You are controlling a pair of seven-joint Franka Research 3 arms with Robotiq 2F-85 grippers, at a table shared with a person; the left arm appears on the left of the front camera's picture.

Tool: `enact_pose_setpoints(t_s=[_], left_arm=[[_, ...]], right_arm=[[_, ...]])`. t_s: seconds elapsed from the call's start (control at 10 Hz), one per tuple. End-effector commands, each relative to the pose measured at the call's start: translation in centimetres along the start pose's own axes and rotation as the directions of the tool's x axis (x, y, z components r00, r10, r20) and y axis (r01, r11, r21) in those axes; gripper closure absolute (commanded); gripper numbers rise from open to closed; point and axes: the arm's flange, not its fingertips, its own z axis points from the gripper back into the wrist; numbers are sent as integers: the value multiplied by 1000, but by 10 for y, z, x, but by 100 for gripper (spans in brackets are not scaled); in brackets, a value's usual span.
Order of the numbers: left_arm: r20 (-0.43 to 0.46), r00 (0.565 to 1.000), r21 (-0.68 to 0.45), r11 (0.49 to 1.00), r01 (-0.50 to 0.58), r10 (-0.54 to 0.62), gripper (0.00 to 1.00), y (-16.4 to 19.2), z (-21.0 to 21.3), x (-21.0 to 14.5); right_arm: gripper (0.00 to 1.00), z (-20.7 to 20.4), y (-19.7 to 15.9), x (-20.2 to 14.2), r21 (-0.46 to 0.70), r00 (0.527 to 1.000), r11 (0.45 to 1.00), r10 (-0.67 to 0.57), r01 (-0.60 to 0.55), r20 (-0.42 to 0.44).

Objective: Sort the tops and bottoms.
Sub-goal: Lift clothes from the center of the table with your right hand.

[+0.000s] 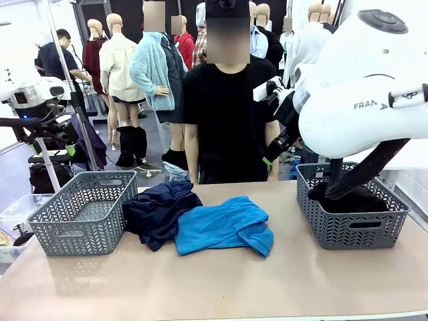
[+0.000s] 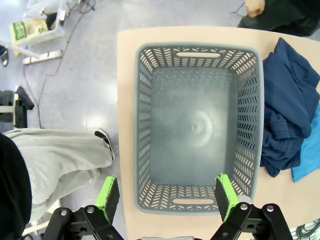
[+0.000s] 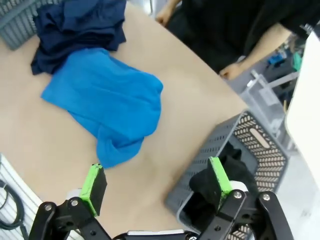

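Lying ahead of right gripper, apart: blue garment.

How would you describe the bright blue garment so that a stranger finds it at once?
On the tan table, two garments lie touching between an empty grey basket and a second grey basket holding black cloth. The bright blue garment lies nearer the second basket; its neighbour is a navy garment.

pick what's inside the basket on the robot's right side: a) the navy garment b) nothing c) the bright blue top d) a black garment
d: a black garment lies in the right basket, while the bright blue top and the navy garment lie out on the table.
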Motion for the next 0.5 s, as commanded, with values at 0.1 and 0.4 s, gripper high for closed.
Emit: enact_pose_setpoints(t_s=[0.1, 0.4], left_arm=[[8, 1000, -11, 1000, -14, 14, 0, 2, 2, 2], [8, 1000, -11, 1000, -14, 14, 0, 2, 2, 2]], right_arm=[[0, 16, 7, 1, 10, 999, 1000, -1, 0, 43], [0, 10, 3, 30, 79, 991, 988, 133, -135, 34]])
